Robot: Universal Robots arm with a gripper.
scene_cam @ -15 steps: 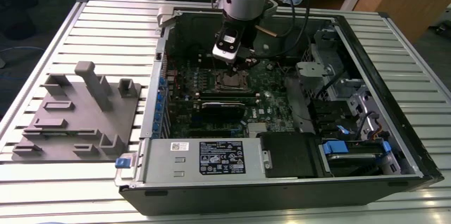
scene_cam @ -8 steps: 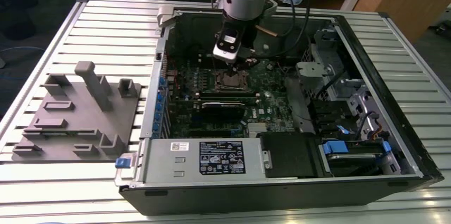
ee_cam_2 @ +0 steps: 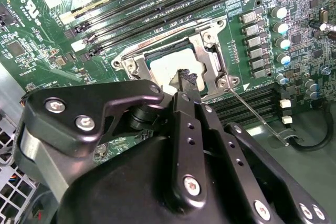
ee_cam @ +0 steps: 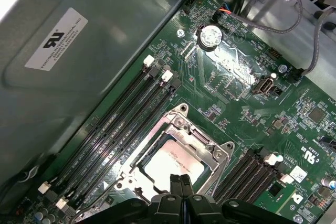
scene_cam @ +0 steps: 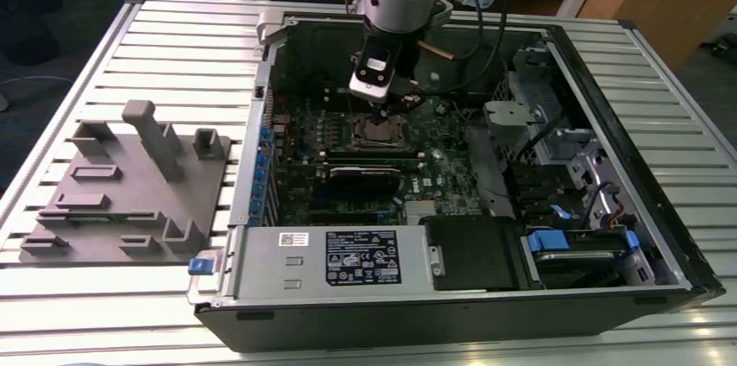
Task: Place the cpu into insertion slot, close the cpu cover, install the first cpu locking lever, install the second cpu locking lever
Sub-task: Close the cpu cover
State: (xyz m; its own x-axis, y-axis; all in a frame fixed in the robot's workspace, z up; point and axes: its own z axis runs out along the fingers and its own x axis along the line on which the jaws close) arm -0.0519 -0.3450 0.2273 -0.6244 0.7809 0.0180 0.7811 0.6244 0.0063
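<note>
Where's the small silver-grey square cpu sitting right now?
In the first wrist view the cpu lies framed by the grey metal cpu cover, between long black memory slots, directly below the black gripper.

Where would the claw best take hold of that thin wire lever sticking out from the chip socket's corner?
Probably at the hooked free end of the locking lever, from above, one finger each side of the wire. It is a thin rod whose other end sits at the corner of the cpu cover, so the far end gives most leverage.
</note>
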